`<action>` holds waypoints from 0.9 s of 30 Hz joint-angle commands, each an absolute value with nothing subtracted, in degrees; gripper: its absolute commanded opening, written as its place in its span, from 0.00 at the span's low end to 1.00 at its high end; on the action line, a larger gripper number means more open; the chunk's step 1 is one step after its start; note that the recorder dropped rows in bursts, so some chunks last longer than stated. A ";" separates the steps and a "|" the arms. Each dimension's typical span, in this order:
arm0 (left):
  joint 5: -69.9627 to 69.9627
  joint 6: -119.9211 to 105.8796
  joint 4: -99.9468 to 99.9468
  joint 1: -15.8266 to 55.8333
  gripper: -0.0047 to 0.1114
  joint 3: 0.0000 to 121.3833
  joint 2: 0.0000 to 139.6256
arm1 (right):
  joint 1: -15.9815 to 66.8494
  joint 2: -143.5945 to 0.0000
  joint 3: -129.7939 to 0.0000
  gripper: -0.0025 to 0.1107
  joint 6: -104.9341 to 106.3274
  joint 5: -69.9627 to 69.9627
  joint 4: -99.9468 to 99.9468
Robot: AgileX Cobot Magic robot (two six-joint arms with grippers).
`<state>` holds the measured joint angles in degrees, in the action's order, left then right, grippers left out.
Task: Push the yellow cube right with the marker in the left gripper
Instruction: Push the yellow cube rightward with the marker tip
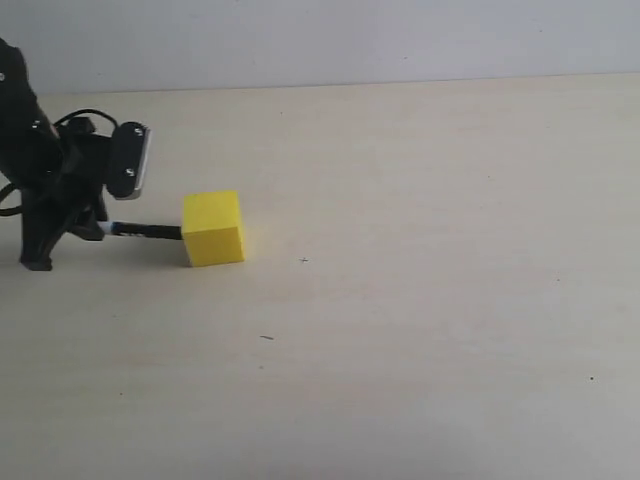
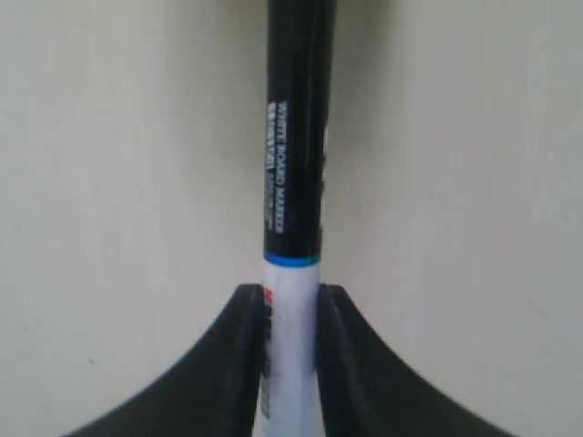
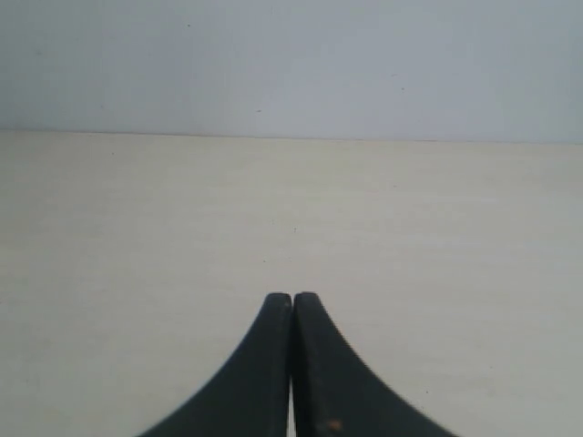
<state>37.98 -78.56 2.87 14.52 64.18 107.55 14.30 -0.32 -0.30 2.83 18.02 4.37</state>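
The yellow cube [image 1: 213, 228] rests on the pale table at the left of the exterior view. My left gripper [image 1: 98, 226] is shut on the marker [image 1: 148, 231], which lies level and points right, its black cap end meeting the cube's left face. In the left wrist view the marker [image 2: 293, 182] runs away from the black fingers [image 2: 244, 364], which clamp its white barrel; the cube does not show there. My right gripper [image 3: 291, 300] is shut on nothing, over bare table, and is out of the exterior view.
The pale wooden table [image 1: 420, 250] stretches to the right of the cube with only small dark specks [image 1: 303, 261]. A light grey wall [image 1: 330, 40] stands behind the table's far edge.
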 commanded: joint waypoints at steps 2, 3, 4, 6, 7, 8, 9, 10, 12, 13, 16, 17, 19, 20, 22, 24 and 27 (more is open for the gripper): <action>36.51 -73.10 5.76 17.53 0.04 65.79 107.71 | 14.02 0.00 0.00 0.02 2.88 17.48 4.16; 36.89 -71.40 7.18 17.02 0.04 65.93 107.71 | 14.02 0.00 0.00 0.02 2.88 17.48 4.16; 37.00 -70.37 8.09 16.47 0.04 65.93 107.71 | 14.02 0.00 0.00 0.02 2.88 17.48 4.16; 37.11 -67.49 8.74 15.14 0.04 65.93 107.71 | 14.02 0.00 0.00 0.02 2.88 17.48 4.16; 37.11 -66.27 8.74 14.71 0.04 65.93 107.71 | 14.02 0.00 0.00 0.02 2.88 17.48 4.16; 37.11 -65.54 8.74 14.29 0.04 65.93 107.71 | 14.02 0.00 0.00 0.02 2.88 17.48 4.16; 37.11 -65.41 8.74 14.07 0.04 65.93 107.71 | 14.02 0.00 0.00 0.02 2.88 17.48 4.16; 37.11 -65.41 8.74 14.00 0.04 65.93 107.95 | 14.02 0.00 0.00 0.02 2.88 17.48 4.16; 36.54 -65.41 8.74 14.30 0.04 65.93 108.57 | 14.02 0.00 0.00 0.02 2.88 17.48 4.16; 36.39 -65.41 8.74 14.73 0.04 66.02 109.19 | 14.02 0.00 0.00 0.02 2.88 17.48 4.16; 36.26 -65.41 8.50 16.92 0.04 67.19 111.52 | 14.02 0.00 0.00 0.02 2.88 17.48 4.16; 36.26 -65.41 8.24 17.85 0.04 67.72 112.42 | 14.02 0.00 0.00 0.02 2.88 17.48 4.16; 35.58 -64.61 7.94 20.58 0.04 69.36 113.71 | 14.02 0.00 0.00 0.02 2.88 17.48 4.16; 34.76 -63.68 7.56 21.78 0.04 70.04 114.14 | 14.02 0.00 0.00 0.02 2.88 17.48 4.16; 33.57 -62.49 7.08 24.76 0.04 71.46 114.53 | 14.02 0.00 0.00 0.02 2.88 17.48 4.16; 32.96 -62.49 7.68 25.77 0.04 72.16 114.53 | 14.02 0.00 0.00 0.02 2.88 17.48 4.16; 32.72 -60.92 9.41 24.91 0.04 72.55 114.53 | 14.02 0.00 0.00 0.02 2.88 17.48 4.16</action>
